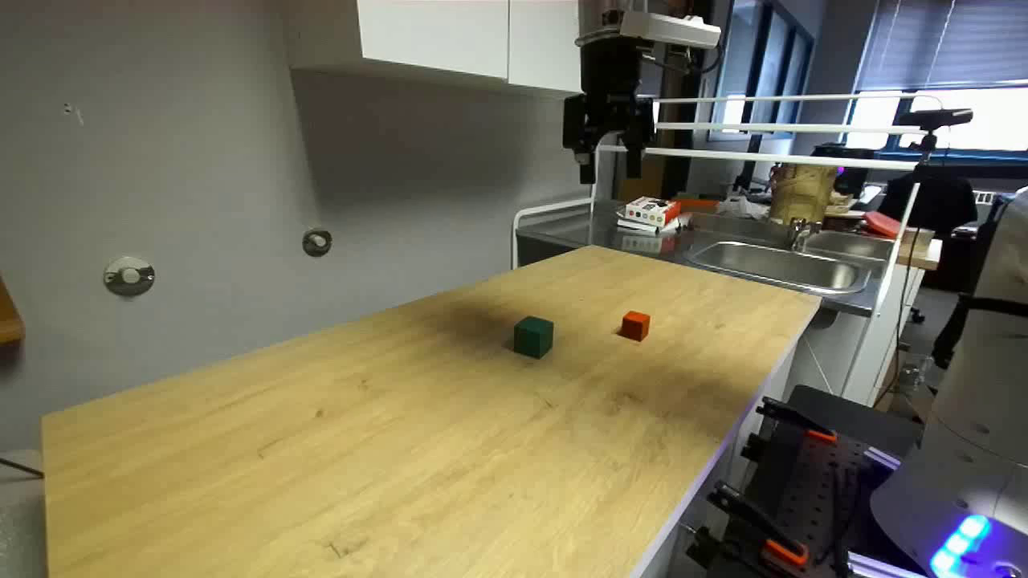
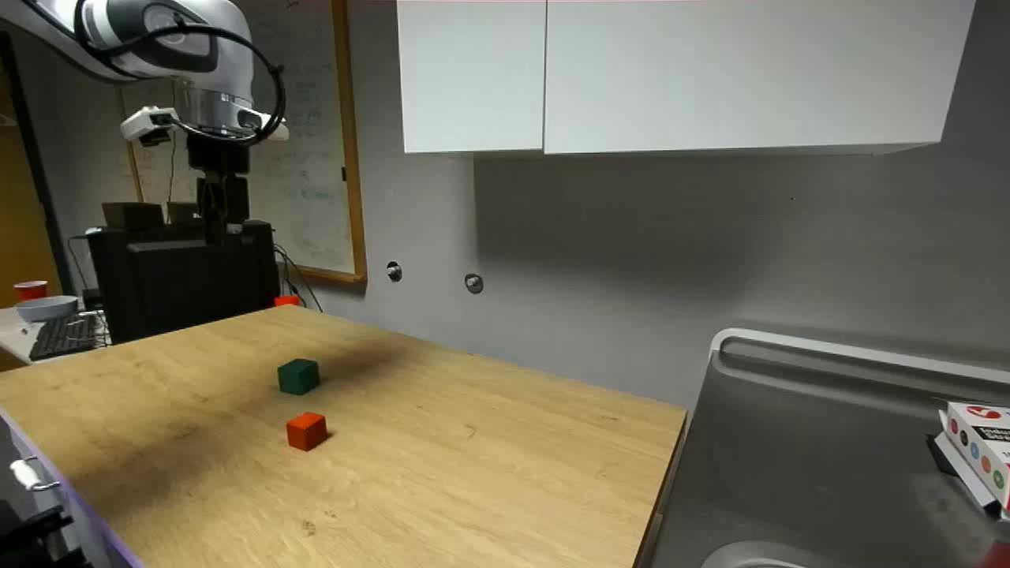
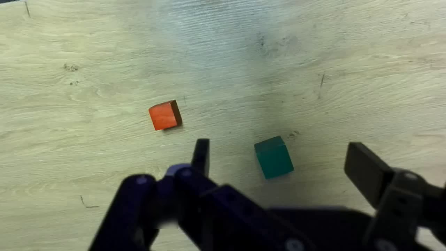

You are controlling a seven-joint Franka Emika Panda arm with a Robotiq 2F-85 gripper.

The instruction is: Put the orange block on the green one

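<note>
The orange block is a small reddish-orange cube on the wooden table; it also shows in an exterior view and in the wrist view. The green block, a dark green cube, sits apart from it on the table; it also shows in an exterior view and in the wrist view. My gripper is open and empty, high above the table. In the wrist view its fingertips are wide apart, with the green block seen between them and the orange block outside, up and left.
The wooden tabletop runs along a grey wall. White cabinets hang above it. A metal sink and counter with a small box lie beyond one end. A black monitor stands behind another edge.
</note>
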